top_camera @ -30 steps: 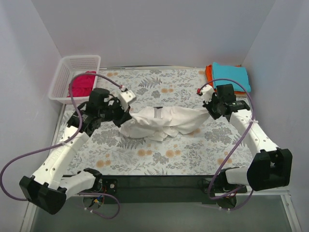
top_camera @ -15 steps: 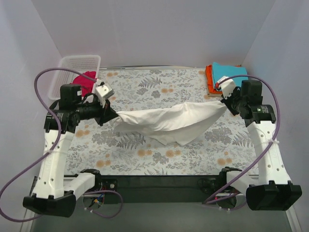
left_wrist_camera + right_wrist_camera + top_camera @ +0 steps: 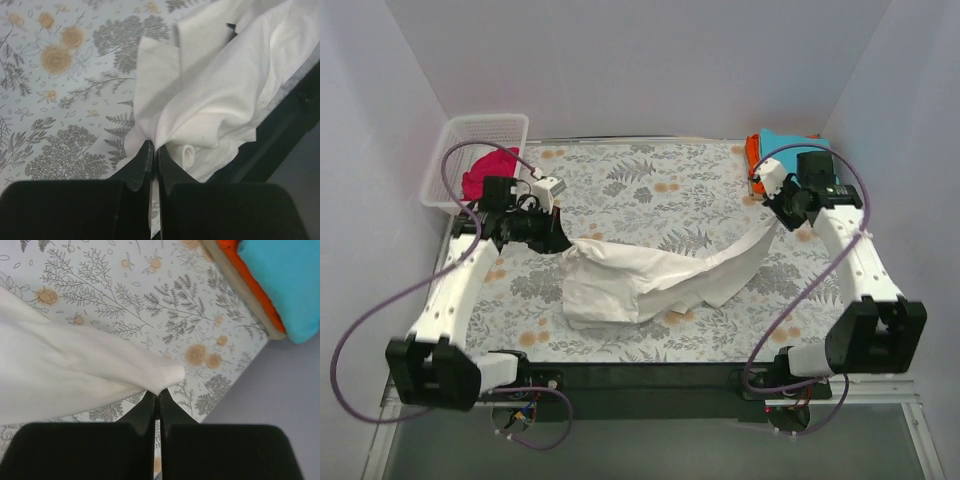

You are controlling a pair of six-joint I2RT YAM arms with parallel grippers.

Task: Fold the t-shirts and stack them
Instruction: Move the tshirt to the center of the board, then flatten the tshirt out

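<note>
Half a second ago the off-white t-shirt hung stretched in the air between the two claws. It is now lowered. Its bulk rests crumpled on the tabletop, to the right of the basket and nearer the arm bases. A narrowing band rises to the side far from the basket.

The left claw is closed tight, pinching an edge of the shirt. The right claw is likewise closed on a rounded cloth corner.

Judgement: the spreading step is unfinished, since the cloth lies bunched, not flat.

The fabric is soft, matte and heavily creased, with layered folds. The basket is rigid plastic mesh and holds the magenta t-shirt. Far right of the basket, the teal t-shirt lies folded flat on the orange t-shirt.
</note>
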